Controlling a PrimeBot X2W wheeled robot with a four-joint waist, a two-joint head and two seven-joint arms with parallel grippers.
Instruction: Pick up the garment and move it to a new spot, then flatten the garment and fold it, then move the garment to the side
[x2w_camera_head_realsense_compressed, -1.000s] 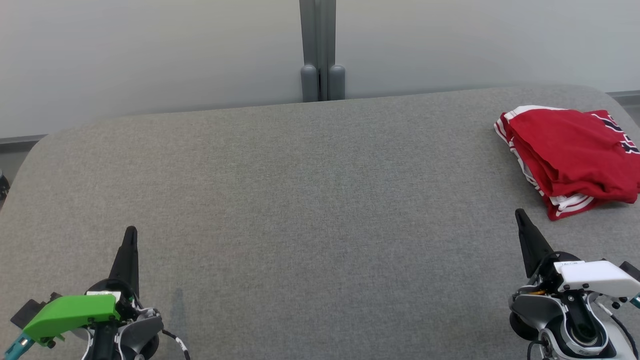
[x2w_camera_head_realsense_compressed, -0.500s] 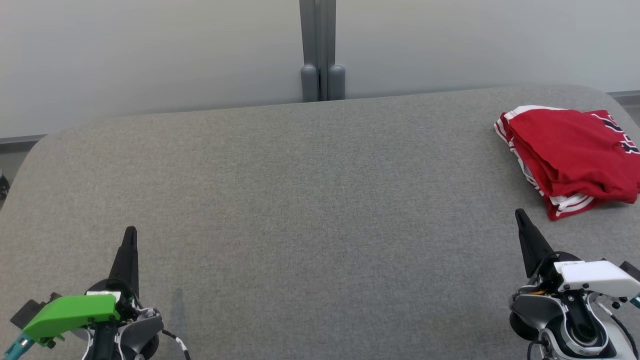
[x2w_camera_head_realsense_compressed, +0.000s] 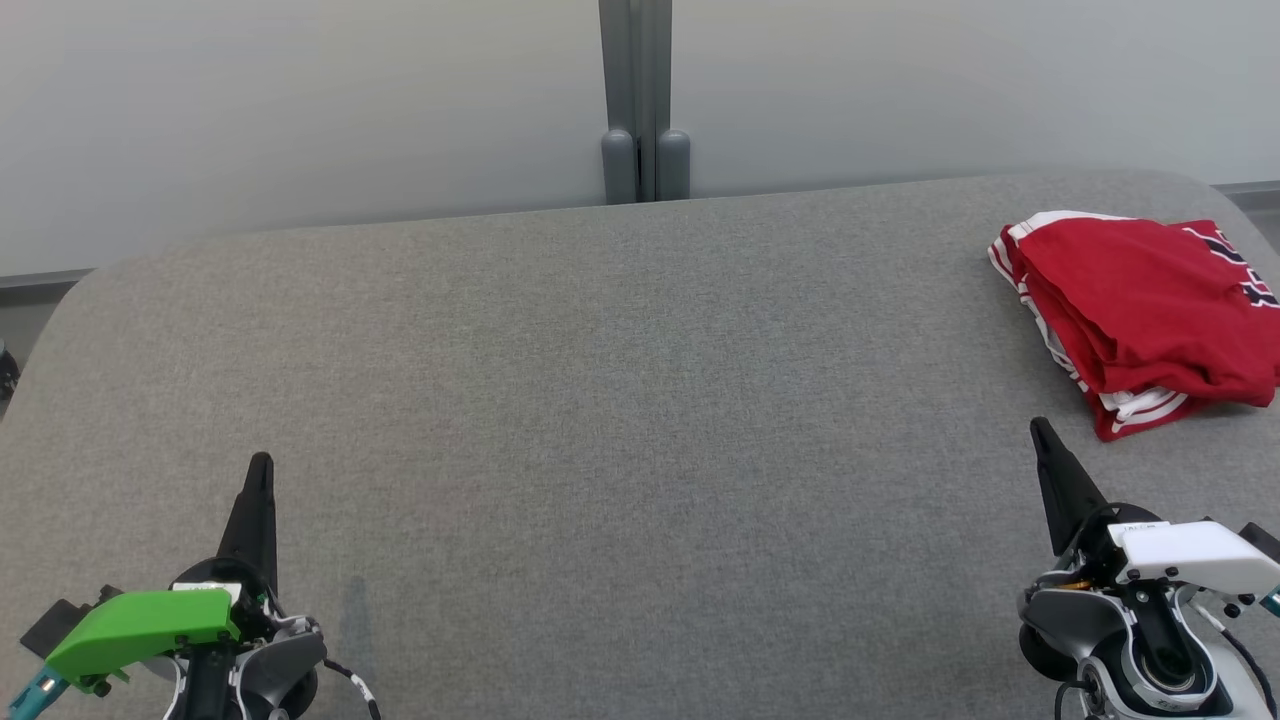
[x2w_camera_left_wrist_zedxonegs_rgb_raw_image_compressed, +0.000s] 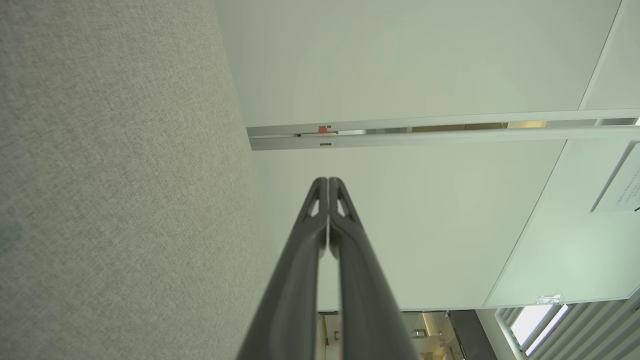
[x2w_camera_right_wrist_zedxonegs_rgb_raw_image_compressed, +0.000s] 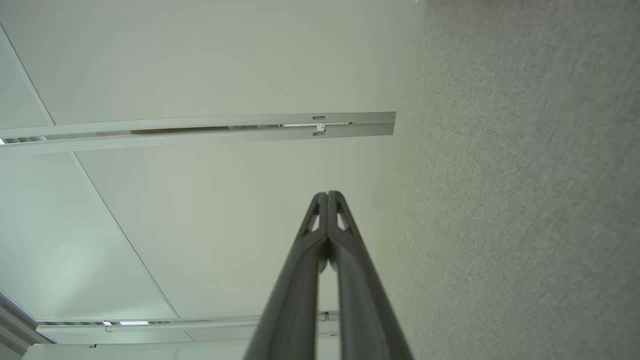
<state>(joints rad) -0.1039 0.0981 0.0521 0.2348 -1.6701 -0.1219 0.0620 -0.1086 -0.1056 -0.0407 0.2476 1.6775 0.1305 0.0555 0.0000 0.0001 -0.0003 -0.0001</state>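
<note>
The garment (x2w_camera_head_realsense_compressed: 1150, 305) is red with white striped trim and lies folded in a compact stack at the far right of the grey table (x2w_camera_head_realsense_compressed: 600, 400), running off the head view's right edge. My right gripper (x2w_camera_head_realsense_compressed: 1040, 428) rests at the lower right, shut and empty, its tip just short of the garment's near corner. At the lower left my left gripper (x2w_camera_head_realsense_compressed: 260, 462) is shut too, holding nothing and far from the garment. In the left wrist view the fingertips (x2w_camera_left_wrist_zedxonegs_rgb_raw_image_compressed: 328, 181) touch. The right gripper (x2w_camera_right_wrist_zedxonegs_rgb_raw_image_compressed: 327, 194) looks the same in its wrist view, both fingers pressed together.
The grey felt table has rounded far corners and ends against pale partition panels (x2w_camera_head_realsense_compressed: 300, 100) joined by a grey post (x2w_camera_head_realsense_compressed: 640, 100). A wide stretch of bare table lies between the two grippers and to the garment's left.
</note>
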